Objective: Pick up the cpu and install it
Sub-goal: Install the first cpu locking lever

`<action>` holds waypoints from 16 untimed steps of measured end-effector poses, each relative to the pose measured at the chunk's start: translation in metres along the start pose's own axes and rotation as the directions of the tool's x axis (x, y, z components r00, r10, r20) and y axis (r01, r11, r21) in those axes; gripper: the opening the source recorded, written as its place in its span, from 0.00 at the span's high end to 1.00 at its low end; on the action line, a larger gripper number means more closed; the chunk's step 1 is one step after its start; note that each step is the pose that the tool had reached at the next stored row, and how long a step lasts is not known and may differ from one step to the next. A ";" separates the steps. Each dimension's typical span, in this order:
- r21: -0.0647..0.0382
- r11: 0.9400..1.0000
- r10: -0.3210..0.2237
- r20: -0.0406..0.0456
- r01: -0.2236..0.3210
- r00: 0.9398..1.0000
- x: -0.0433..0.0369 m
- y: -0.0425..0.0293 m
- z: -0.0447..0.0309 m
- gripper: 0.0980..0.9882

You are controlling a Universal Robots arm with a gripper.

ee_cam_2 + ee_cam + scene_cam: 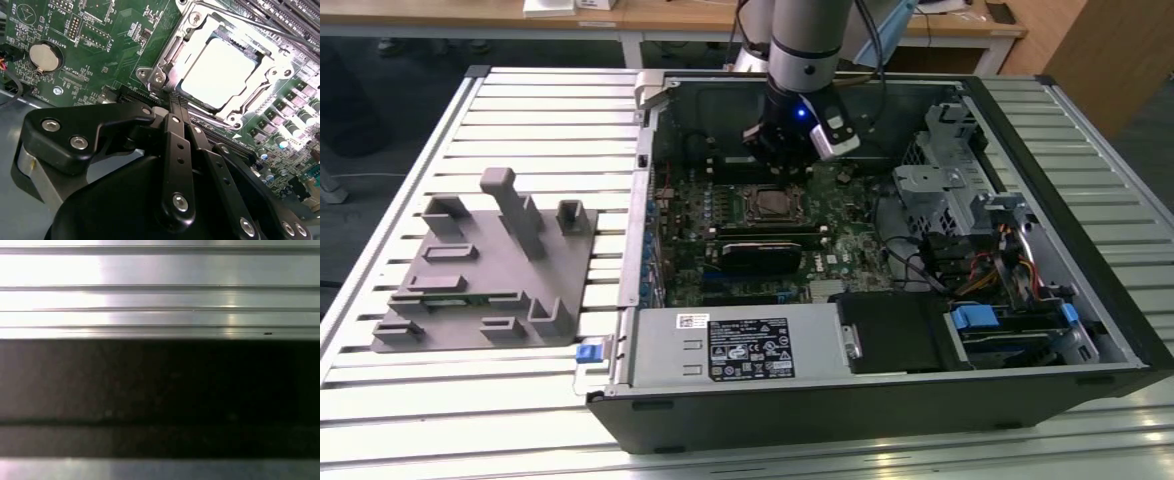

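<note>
The cpu (220, 75) shows its shiny silver-white top inside the metal socket frame (165, 65) on the green motherboard (100, 45). In the exterior view the cpu (770, 204) lies in the socket at the middle of the open computer case. My gripper (787, 152) hangs on the arm just behind the socket, low over the board. In the second wrist view the black fingers (172, 130) run together to a point, and the gripper (175, 102) is shut with nothing seen in it, its tip at the socket frame's edge.
The open case (1067, 330) lies on a slatted metal table (520, 100). A grey plastic tray with upright blocks (487, 270) sits at the exterior view's left. Drive cages and cables (961, 200) crowd the case's right side. A power supply (734, 345) fills the near edge. A coin battery (44, 56) sits on the board.
</note>
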State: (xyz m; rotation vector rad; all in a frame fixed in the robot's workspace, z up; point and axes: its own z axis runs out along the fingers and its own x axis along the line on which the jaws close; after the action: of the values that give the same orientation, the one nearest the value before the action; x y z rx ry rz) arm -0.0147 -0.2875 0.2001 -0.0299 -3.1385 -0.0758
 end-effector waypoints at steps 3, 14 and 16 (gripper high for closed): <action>0.004 1.000 0.000 0.000 0.000 1.000 -0.0001 -0.0001 0.0008 0.99; -0.002 1.000 0.000 -0.001 0.000 1.000 -0.0021 0.0000 0.0038 0.99; -0.010 1.000 0.000 -0.001 0.000 1.000 -0.0022 0.0003 0.0039 0.99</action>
State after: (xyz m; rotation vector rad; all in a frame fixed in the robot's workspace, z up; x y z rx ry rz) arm -0.0124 -0.2870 0.1962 -0.0299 -3.1373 -0.0908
